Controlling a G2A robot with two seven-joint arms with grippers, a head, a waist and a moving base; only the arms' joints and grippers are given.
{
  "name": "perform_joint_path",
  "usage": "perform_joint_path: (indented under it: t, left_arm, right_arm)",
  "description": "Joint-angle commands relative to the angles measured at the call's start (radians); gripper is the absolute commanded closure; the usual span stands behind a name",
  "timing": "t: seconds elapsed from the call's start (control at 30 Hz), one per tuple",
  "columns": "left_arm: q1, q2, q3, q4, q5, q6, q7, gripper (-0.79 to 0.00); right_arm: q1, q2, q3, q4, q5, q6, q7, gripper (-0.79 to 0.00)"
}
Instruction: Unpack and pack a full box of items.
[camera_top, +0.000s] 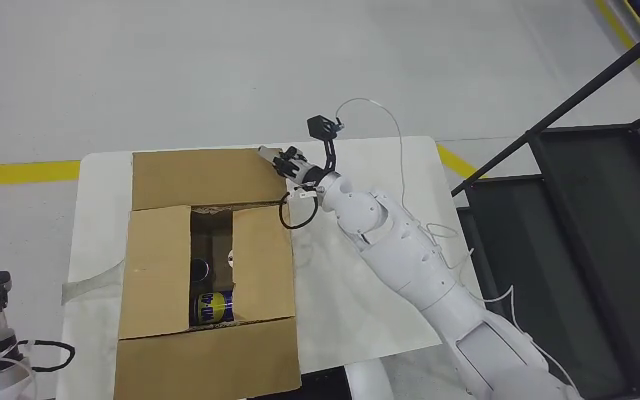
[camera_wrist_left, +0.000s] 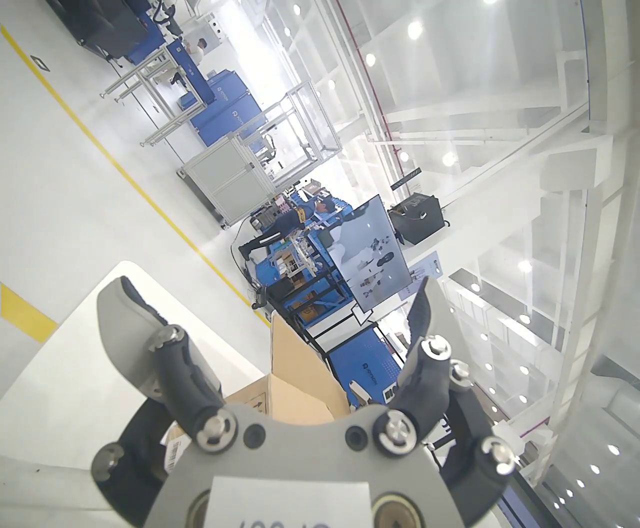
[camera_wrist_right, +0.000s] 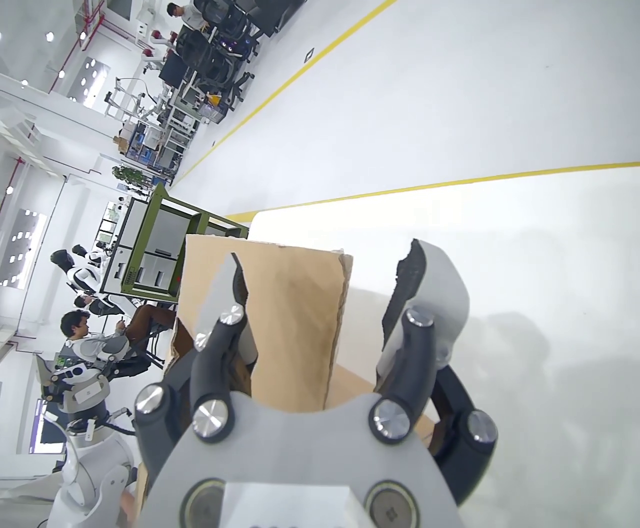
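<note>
Brown cardboard box (camera_top: 160, 270) sits on the left part of the white rectangular table (camera_top: 370, 300), all four flaps open. The far flap (camera_top: 200, 178) lies flat outward and the right flap (camera_top: 262, 262) leans partly over the opening. Inside, at the near end, is a blue cylindrical can with yellow band (camera_top: 212, 305); a dark round item (camera_top: 200, 268) lies just beyond it, too shadowed to identify. Right gripper (camera_top: 283, 160) is at the far flap's right corner. In the right wrist view the right gripper (camera_wrist_right: 322, 255) has its fingers spread, with the flap's edge between them and not pinched; can't tell if they touch it. Left gripper (camera_wrist_left: 275, 282) has its fingers spread wide with nothing between them, off to the left of the table.
</note>
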Motion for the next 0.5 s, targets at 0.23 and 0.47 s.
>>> perform_joint_path:
  t: [0.23,0.47]
  left_arm:
    - [0.000,0.000,0.000,0.000,0.000,0.000,0.000,-0.785]
    - [0.000,0.000,0.000,0.000,0.000,0.000,0.000,-0.785]
  right_arm:
    - [-0.036,0.004,0.031,-0.056,0.020,-0.041,0.021,-0.443]
    - [-0.064,0.012,0.071,-0.103,0.035,-0.070,0.053,-0.483]
